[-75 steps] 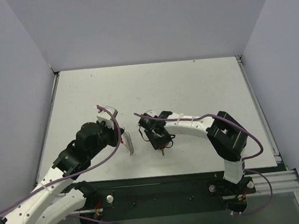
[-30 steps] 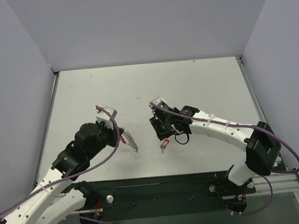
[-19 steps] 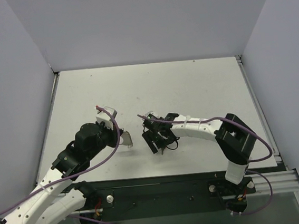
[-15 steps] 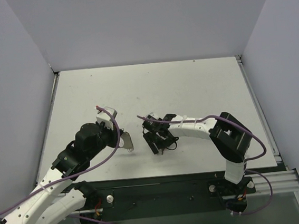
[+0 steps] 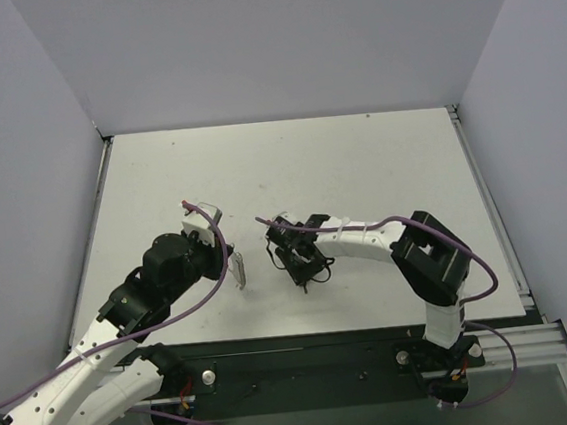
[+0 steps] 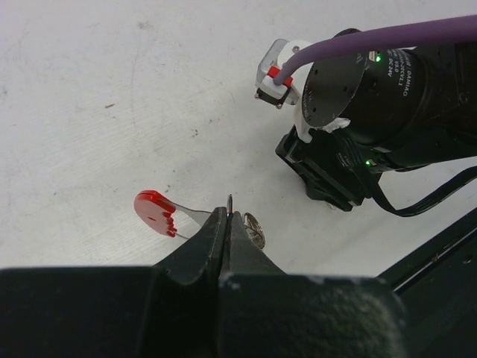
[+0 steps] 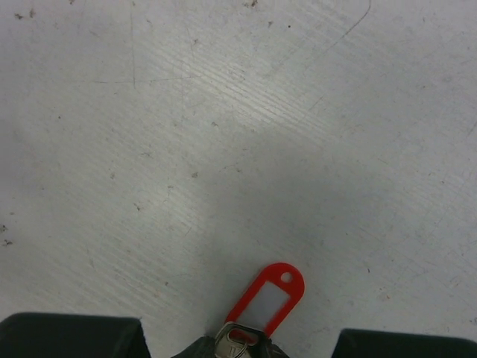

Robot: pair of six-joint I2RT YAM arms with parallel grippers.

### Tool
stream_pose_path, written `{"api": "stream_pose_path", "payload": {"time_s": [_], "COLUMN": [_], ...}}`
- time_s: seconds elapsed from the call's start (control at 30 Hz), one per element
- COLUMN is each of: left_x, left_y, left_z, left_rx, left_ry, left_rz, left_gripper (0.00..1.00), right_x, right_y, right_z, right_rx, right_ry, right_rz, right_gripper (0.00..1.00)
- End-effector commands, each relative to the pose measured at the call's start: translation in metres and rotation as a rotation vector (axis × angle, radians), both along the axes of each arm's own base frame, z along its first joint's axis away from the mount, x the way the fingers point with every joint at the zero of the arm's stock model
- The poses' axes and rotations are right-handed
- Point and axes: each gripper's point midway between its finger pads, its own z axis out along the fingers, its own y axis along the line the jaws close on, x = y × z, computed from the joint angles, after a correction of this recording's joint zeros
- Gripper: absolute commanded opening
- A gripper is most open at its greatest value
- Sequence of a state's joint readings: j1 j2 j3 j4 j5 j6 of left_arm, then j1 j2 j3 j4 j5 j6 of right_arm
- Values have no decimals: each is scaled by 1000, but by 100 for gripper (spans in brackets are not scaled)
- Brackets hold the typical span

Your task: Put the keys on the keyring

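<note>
**A:** Item 1, L gripper (image 6: 226, 218): status?

**B:** Jaws pressed together, pinching a thin silver piece seen edge-on, prob. the key (image 5: 237, 271). A red tab (image 6: 154, 212) on a silver stem sticks out to one side of the tips. A small ring (image 6: 254, 230) sits just beside them on the other side. My judgement: it's pinched at the very tips so most of the piece stays exposed for threading.

**A:** Item 2, R gripper (image 5: 302, 269)?

**B:** Near the L one, low over the table (image 5: 358, 155). In the wrist view the finger bodies show only at the two bottom corners. The keyring (image 7: 267, 297), a red loop w/ pale window, lies on the table just ahead of them. Its silver end sits between them at the frame edge. Clamped on it or merely straddling it: cannot tell. My guess is it's kept low so the ring end stays put for the key.

**A:** Item 3, markings?

**B:** The loop's window is blank, no writing. There is small white print on the R wrist housing (image 6: 373, 82), too small to read. A green LED (image 6: 378, 57) is lit there.
</note>
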State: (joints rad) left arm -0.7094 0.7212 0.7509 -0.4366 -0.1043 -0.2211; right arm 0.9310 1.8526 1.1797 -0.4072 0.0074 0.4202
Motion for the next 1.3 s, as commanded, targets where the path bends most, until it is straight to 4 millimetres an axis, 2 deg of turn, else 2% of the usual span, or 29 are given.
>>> {"api": "stream_pose_path", "payload": {"time_s": [0.0, 0.03, 0.1, 0.17, 0.2, 0.3, 0.4, 0.53, 0.7, 0.83, 0.93, 1.1, 1.27], "left_x": [7, 7, 7, 7, 7, 7, 6, 6, 7, 6, 6, 4, 4], "left_y": [0, 0, 0, 1, 0, 1, 2, 2, 2, 2, 3, 5, 5], "left_z": [34, 34, 34, 34, 34, 33, 34, 35, 33, 34, 34, 36, 36], "left_rx": [-48, -48, -48, -47, -48, -45, -48, -50, -50, -53, -50, -55, -58], "left_ry": [-78, -78, -79, -79, -77, -75, -79, -83, -78, -79, -79, -86, -87], "left_rz": [15, 15, 16, 16, 15, 16, 17, 20, 23, 22, 24, 26, 25], "left_gripper": [0, 0, 0, 0, 0, 0, 0, 0, 0, 0, 0, 0, 0], "right_x": [-6, -6, -6, -6, -9, -6, -2, -1, 7, 6, 2, -1, 0], "right_y": [2, 4, 6, 0, 0, -11, -18, -9, 12, 21, 24, 16, 8], "right_z": [9, 16, 18, 18, 18, 20, 30, 50, 64, 49, 37, 26, 26], "right_rx": [52, 75, 101, 93, 101, 64, 69, 194, 310, 295, 273, 238, 235], "right_ry": [-5, -17, -34, -44, -35, -75, -119, -143, -115, -51, 0, 26, 17], "right_rz": [125, 159, 229, 282, 312, 350, 330, 236, 57, -42, -54, -95, -121], "right_gripper": [6, 3, 4, 18, 30, 48, 53, 53, 49, 45, 41, 36, 34]}}
